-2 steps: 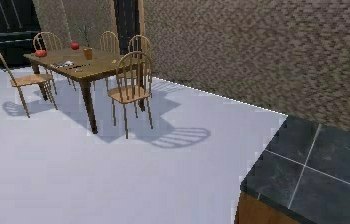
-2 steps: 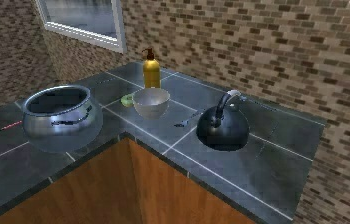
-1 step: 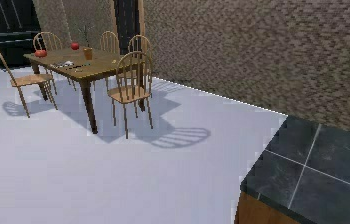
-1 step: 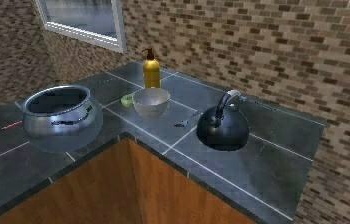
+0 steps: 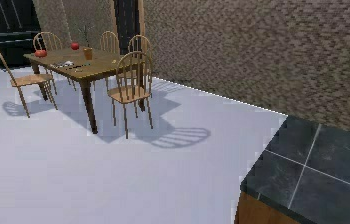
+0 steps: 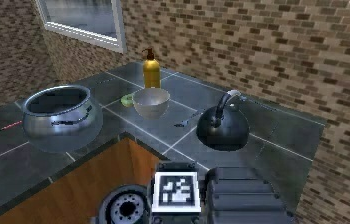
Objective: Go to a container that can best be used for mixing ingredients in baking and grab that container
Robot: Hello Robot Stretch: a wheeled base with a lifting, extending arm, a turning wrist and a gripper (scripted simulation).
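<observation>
A small pale metal bowl [image 6: 151, 100] stands on the dark tiled counter [image 6: 173, 138] in the arm side view, left of the middle. Left of it sits a large steel pot [image 6: 61, 113] with side handles. The arm's dark bar rises from the bottom edge with a white marker square on it. The gripper's dark body [image 6: 123, 208] shows low, left of the marker, in front of the wooden cabinet face. Its far end is not clear, so I cannot tell whether it holds anything.
A yellow bottle [image 6: 151, 70] stands behind the bowl, a small green thing [image 6: 128, 99] beside it and a black kettle [image 6: 223, 125] to the right. Brick walls back the counter. The forward view has a wooden table [image 5: 78, 65] with chairs [image 5: 131, 82], open grey floor and a counter corner [image 5: 313, 165].
</observation>
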